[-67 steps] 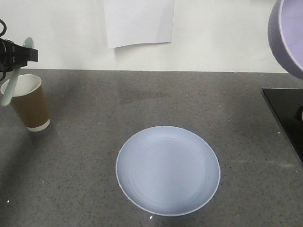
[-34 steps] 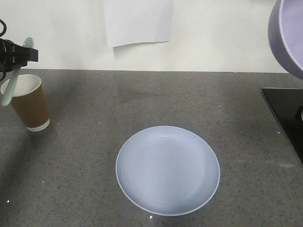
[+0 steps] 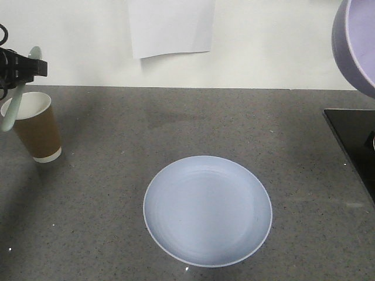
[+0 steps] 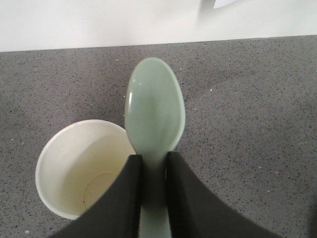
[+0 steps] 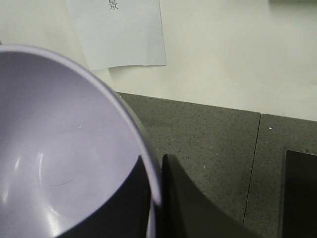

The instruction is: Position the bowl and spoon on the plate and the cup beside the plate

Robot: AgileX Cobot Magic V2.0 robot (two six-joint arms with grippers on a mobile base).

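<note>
The plate (image 3: 208,211) is seen lying flat and bare on the grey speckled countertop (image 3: 99,222). It sits close to the lower edge of the front view, and open counter is left on its left, right and far sides. The cup (image 3: 36,130) is stood upright well to the plate's left, near the wall (image 3: 275,47) and almost at the frame's left edge.

The spoon (image 4: 154,106) is held above the counter with its scoop pointed toward the wall. Its handle is clamped between the two dark fingers of the left gripper (image 4: 154,159). It is seen crossing the cup's rim; whether the two touch cannot be told.

The bowl (image 5: 59,148) is held high on the right and tilted, with its rim pinched by the right gripper (image 5: 157,173), one finger inside and one outside. Room on that side is narrowed by a black panel (image 3: 354,137) at the counter's right.

A white paper sheet (image 3: 170,26) is fixed to the wall.

In the front view the bowl is cut off by the top right corner and most of the left gripper by the left edge. The spoon's handle end is visible below the fingers.
</note>
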